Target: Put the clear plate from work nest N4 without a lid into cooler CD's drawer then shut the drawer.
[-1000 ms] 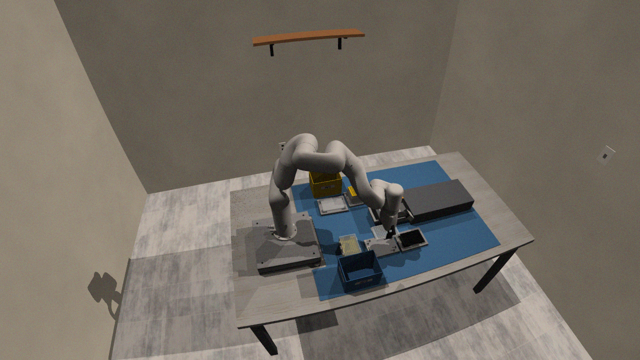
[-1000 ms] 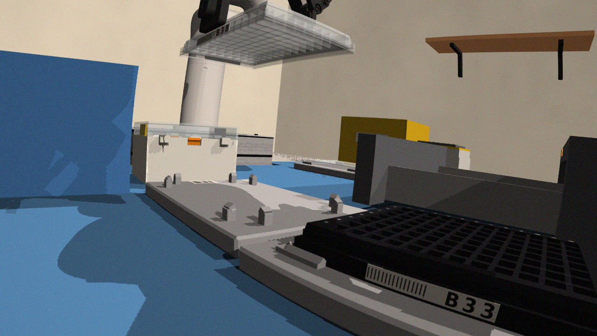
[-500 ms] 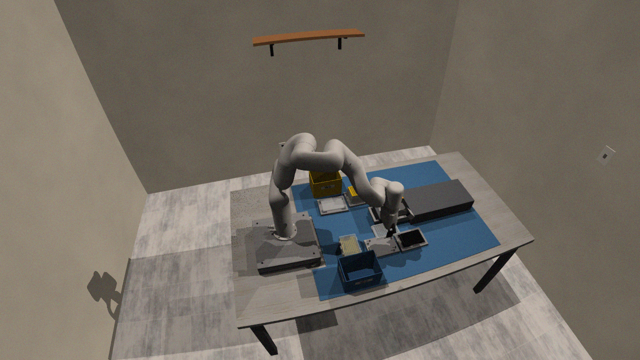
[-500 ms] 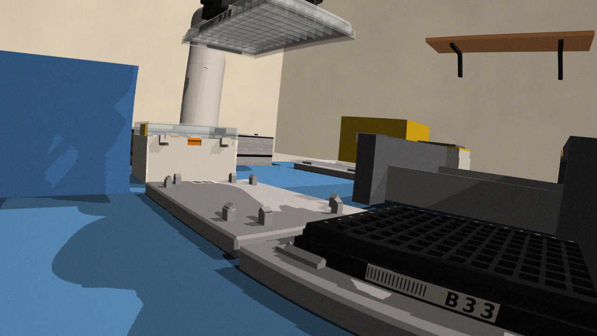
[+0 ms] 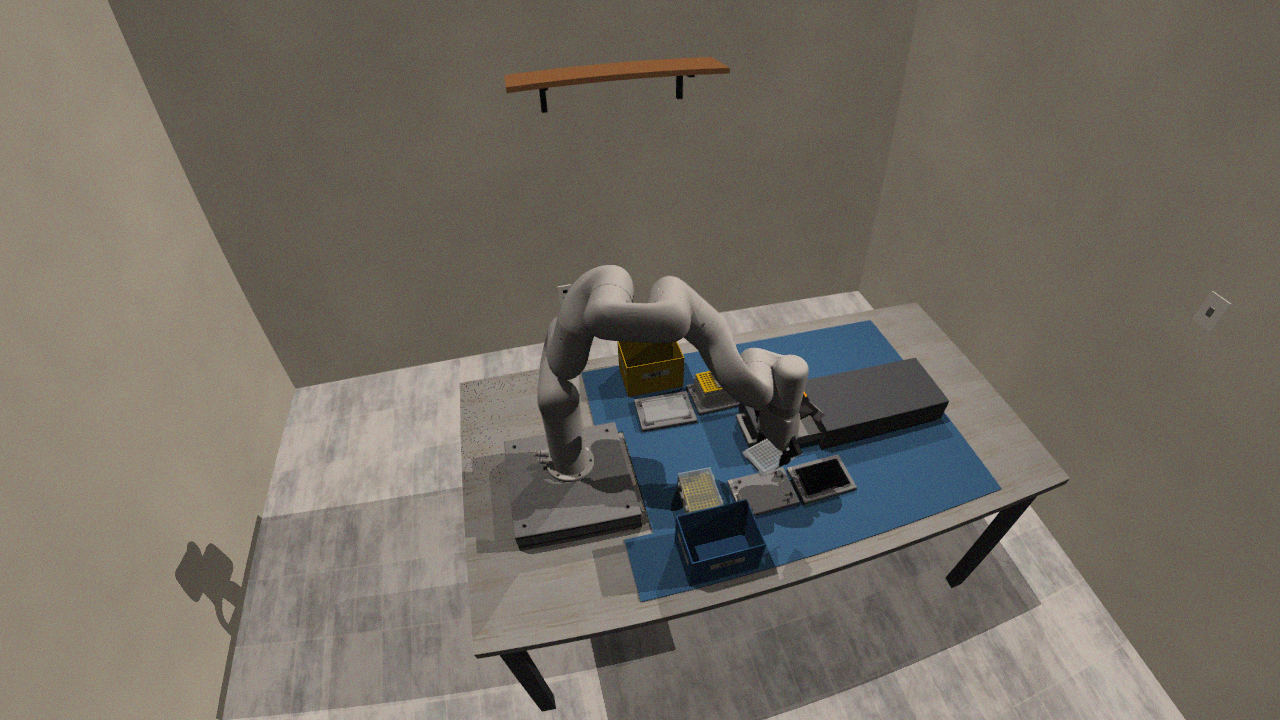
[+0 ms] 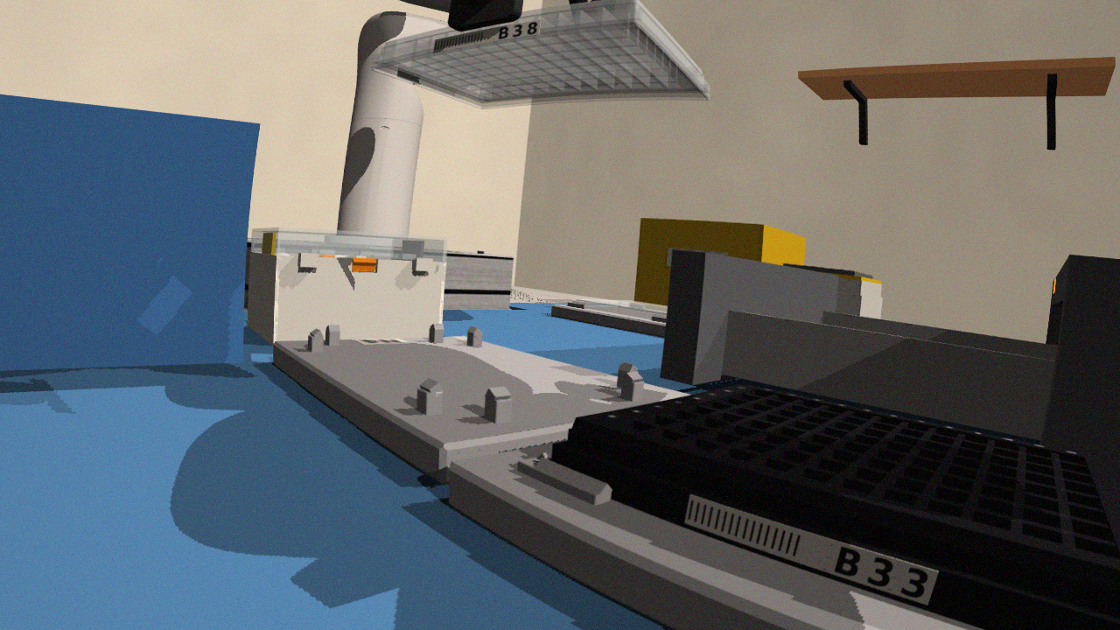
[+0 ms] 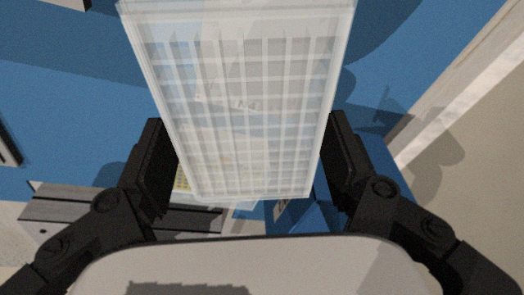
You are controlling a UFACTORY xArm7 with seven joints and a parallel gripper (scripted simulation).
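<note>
My gripper [image 7: 248, 133] is shut on the clear plate [image 7: 241, 98], its black fingers on the two long sides. The plate, marked B38, hangs level and high above the bench in the exterior view [image 6: 540, 54]. From above it [image 5: 763, 454] is over the blue mat, between the empty grey nest [image 5: 763, 490] and the cooler CD [image 5: 872, 400]. The cooler is a long dark box; its drawer [image 5: 755, 422] stands open toward the arm's base, mostly hidden under my wrist. The empty nest with its small pegs [image 6: 462, 383] lies below the plate.
A black plate B33 [image 6: 853, 478] sits in the nest by the empty one. The tip box [image 6: 348, 285] with a clear lid stands behind it. A blue bin [image 5: 718, 540] is at the front, a yellow bin [image 5: 650, 365] at the back, with a lidded plate [image 5: 665, 411] near it.
</note>
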